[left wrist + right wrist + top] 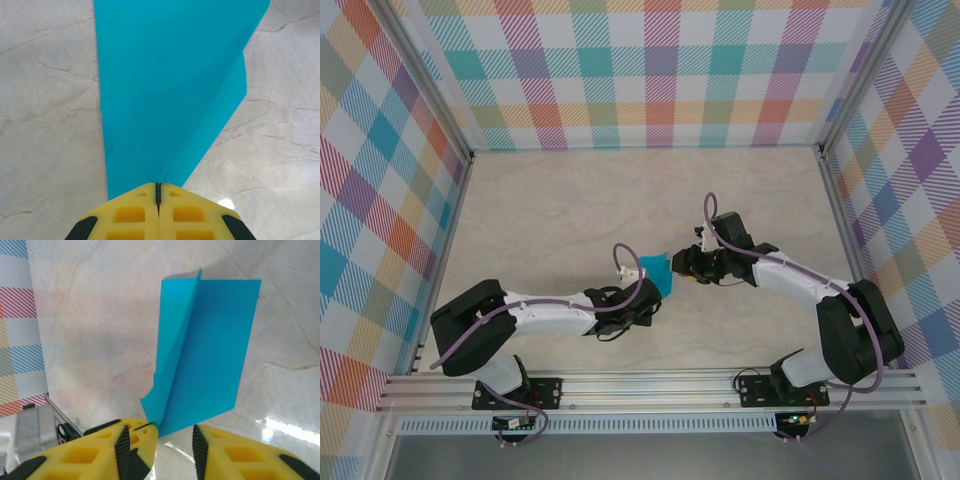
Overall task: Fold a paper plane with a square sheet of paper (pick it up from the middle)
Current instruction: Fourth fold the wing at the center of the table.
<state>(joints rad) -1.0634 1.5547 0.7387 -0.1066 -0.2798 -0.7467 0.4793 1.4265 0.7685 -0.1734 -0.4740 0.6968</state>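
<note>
The left gripper (157, 187) is clamping fully shut on the narrow end of the partly folded teal sheet (170, 90), holding it on the table (570, 210) between the two arms. The right gripper (160, 432) is standing with its jaws partly apart, gripping nothing. The sheet's lower corner is sitting at the gap beside one finger; whether it is touching is unclear.

Since a single pinch is holding the thin paper, it is at risk of twisting or springing its crease open. A right finger could also be snagging that corner and tugging the sheet askew.

The left wrist view is cutting off the sheet's far end, the pads are hiding the pinched edge, and the number of folds is hard to judge.
</note>
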